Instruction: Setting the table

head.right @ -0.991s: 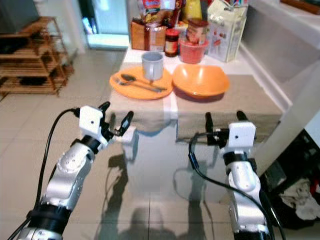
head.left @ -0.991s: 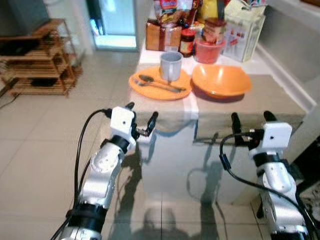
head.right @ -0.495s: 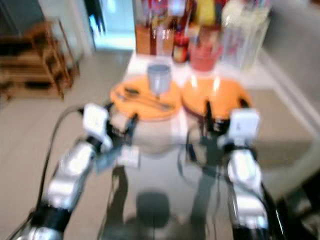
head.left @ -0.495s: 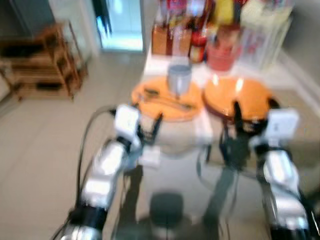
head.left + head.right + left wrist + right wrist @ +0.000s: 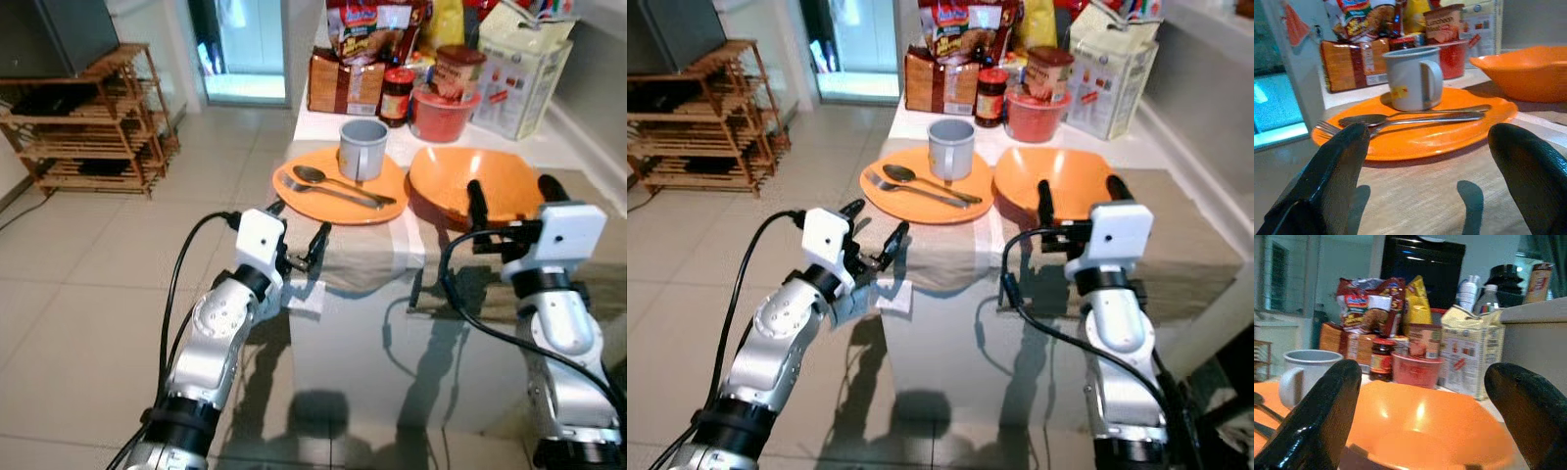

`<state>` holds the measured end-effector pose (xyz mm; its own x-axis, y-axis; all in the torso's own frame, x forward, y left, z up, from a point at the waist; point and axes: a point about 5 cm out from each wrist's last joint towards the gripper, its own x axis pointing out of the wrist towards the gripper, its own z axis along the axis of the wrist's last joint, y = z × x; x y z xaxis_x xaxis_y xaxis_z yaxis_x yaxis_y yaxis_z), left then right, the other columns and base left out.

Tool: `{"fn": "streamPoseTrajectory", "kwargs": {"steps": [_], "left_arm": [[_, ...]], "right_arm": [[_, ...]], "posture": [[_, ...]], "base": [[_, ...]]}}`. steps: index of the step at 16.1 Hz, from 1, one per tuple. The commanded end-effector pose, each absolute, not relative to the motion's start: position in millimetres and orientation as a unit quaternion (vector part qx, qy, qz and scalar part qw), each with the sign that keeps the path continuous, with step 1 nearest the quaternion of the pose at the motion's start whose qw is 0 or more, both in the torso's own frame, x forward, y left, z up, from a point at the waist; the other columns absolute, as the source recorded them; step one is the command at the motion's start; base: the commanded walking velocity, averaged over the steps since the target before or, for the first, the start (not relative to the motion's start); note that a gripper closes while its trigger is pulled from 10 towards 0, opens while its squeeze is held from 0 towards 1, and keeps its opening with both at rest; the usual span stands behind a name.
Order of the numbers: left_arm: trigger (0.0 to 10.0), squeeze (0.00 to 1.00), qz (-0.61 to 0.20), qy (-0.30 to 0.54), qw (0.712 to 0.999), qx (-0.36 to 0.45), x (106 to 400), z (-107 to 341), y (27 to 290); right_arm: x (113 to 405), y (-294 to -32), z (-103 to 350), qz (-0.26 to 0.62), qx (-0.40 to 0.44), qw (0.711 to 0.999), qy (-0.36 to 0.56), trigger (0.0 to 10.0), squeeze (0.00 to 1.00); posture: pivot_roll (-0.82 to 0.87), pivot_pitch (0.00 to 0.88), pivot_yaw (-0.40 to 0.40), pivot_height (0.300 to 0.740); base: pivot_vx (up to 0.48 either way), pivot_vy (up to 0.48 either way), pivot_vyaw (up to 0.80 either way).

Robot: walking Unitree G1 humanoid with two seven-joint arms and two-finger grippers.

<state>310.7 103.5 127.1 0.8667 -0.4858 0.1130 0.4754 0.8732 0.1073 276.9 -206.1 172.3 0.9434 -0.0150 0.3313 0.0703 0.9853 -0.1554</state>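
Observation:
An orange plate (image 5: 338,189) lies on the cloth-covered counter, carrying a grey mug (image 5: 362,150), a spoon (image 5: 318,175) and a fork (image 5: 299,185). To its right sits an orange bowl (image 5: 470,181). My left gripper (image 5: 297,226) is open at the counter's front edge, just short of the plate (image 5: 1425,137). My right gripper (image 5: 511,189) is open too, its fingers (image 5: 477,203) standing over the near rim of the bowl (image 5: 1425,428).
Food packets (image 5: 367,39), a red jar (image 5: 396,96), a red tub (image 5: 443,113) and a white carton (image 5: 524,64) crowd the back of the counter. A wooden rack (image 5: 93,127) stands on the tiled floor to the left. A grey wall runs along the right.
The camera has moved closer to the counter. Both grippers have come forward: the left one reaches the counter's edge and the right one is over the bowl's rim.

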Motion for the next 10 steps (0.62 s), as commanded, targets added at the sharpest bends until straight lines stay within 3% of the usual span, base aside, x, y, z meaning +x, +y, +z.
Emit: {"fn": "streamPoseTrajectory", "kwargs": {"steps": [1,6,10], "left_arm": [[10.0,0.0,-0.258,-0.066,0.963,0.039,317.8,133.8,101.8],[10.0,0.0,-0.291,-0.071,0.954,0.021,342.7,163.2,97.5],[10.0,0.0,-0.29,-0.062,0.955,0.017,339.3,154.5,100.1]], "right_arm": [[277.2,-212.8,169.7,-0.036,-0.085,0.984,-0.154,10.0,0.0],[259.7,-220.9,166.9,-0.025,-0.094,0.985,-0.14,10.0,0.0],[265.5,-214.2,162.4,-0.031,-0.078,0.988,-0.13,10.0,0.0]], "posture": [[-0.02,0.0,0.033,0.74],[-0.06,0.0,0.057,0.74],[-0.05,0.0,0.049,0.74]], "base": [[0.0,0.0,0.0],[0.0,0.0,0.0],[0.0,0.0,0.0]]}}
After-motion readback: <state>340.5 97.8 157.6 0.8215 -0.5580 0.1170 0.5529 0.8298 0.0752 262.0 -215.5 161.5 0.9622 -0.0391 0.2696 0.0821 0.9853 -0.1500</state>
